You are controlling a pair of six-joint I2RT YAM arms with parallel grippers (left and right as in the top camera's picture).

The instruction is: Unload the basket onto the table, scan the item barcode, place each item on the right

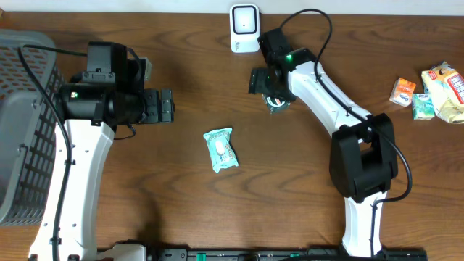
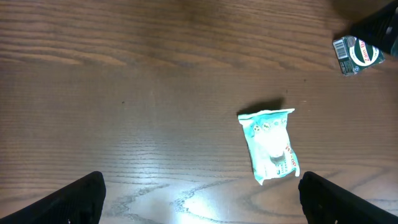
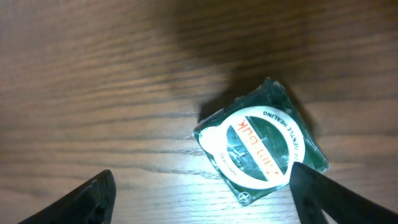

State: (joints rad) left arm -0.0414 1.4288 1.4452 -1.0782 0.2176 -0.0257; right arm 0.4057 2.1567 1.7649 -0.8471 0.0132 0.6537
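Right wrist: green packet (image 3: 261,146) lies flat on table (image 3: 93,74).

Shop checkout mock-up: scanner (image 1: 244,27), basket (image 1: 22,123)

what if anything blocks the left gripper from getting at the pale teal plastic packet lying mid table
Probably nothing. The left gripper is open and the pale teal plastic packet lies alone on bare wooden table ahead of it, well apart from the right arm.

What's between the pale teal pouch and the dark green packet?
Nothing, just bare table between teal pouch and dark green packet; the left wrist view shows it.
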